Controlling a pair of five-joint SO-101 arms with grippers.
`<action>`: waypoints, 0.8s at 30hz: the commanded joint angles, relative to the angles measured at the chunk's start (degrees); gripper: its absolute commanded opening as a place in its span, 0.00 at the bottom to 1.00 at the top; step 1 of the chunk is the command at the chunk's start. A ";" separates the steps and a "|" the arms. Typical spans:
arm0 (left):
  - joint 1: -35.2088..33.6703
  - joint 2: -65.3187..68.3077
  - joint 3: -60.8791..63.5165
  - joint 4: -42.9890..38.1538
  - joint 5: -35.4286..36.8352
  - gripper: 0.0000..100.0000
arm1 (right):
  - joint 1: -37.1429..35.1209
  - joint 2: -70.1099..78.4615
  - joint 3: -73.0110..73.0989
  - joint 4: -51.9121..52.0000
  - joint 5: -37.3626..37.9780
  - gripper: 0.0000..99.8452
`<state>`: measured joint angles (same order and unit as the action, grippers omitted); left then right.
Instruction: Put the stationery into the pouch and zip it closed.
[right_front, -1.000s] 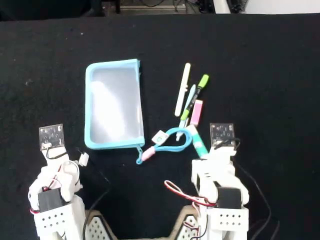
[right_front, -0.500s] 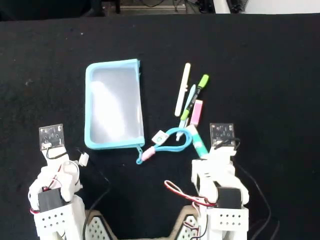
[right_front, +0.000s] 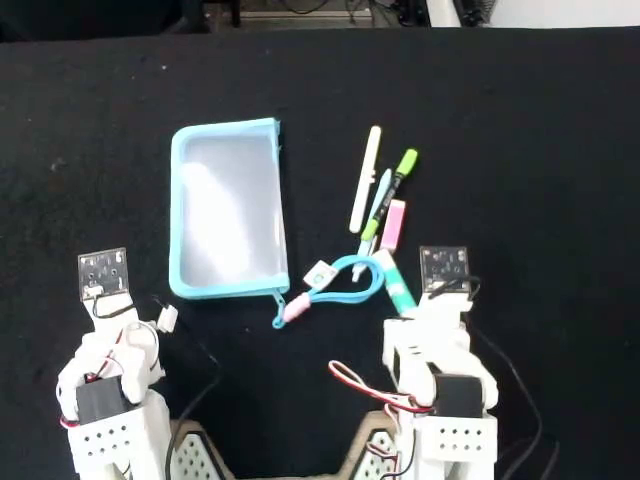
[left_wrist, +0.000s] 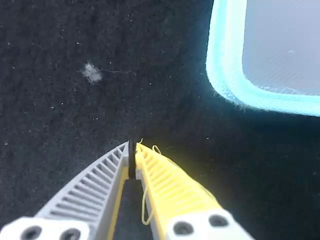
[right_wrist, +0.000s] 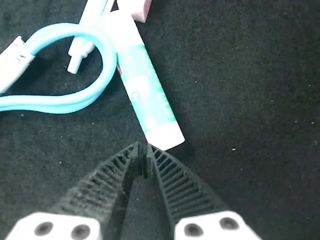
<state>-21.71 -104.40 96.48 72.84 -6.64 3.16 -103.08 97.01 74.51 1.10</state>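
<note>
On the black bench (right_front: 520, 130), just ahead of your right jaws, lies the glue stick (right_wrist: 147, 97). Its near end sits just beside the jaw tips, and the tube slants away from them. Those right jaws are closed, tip against tip, with nothing between them.

The glue stick is a white tube with a teal label. Its far end reaches a pale blue strap (right_wrist: 60, 75), which curls in a loop on the bench. Beyond lie the other pieces, close together and all well apart from the jaws:
- a pink eraser (right_front: 394, 224);
- a green-capped highlighter (right_front: 392, 190);
- a cream pen (right_front: 365, 180).

Your left jaws are closed too, pressed together and empty, over bare bench. The pouch (left_wrist: 265, 55) lies near them but apart, its rounded corner turned toward the tips.

The pouch (right_front: 228, 212) lies flat with its long side running away from the arms. It has a frosted pale panel framed in light blue. A pink zip pull (right_front: 293, 311) sits at its near corner on the stationery side, next to the strap. You cannot tell from these views whether the zip stands open.
</note>
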 joint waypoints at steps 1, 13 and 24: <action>0.13 -0.35 0.92 0.26 0.44 0.03 | -0.26 -5.41 -0.48 0.35 -0.09 0.01; 0.13 -0.35 0.92 0.26 0.44 0.03 | -0.26 -5.41 -0.48 0.35 -0.09 0.01; 4.62 -0.35 0.92 0.26 0.53 0.03 | -0.26 -5.41 -0.48 0.35 -0.09 0.01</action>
<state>-18.02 -104.40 96.48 72.84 -6.55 3.16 -103.08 97.01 74.51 1.10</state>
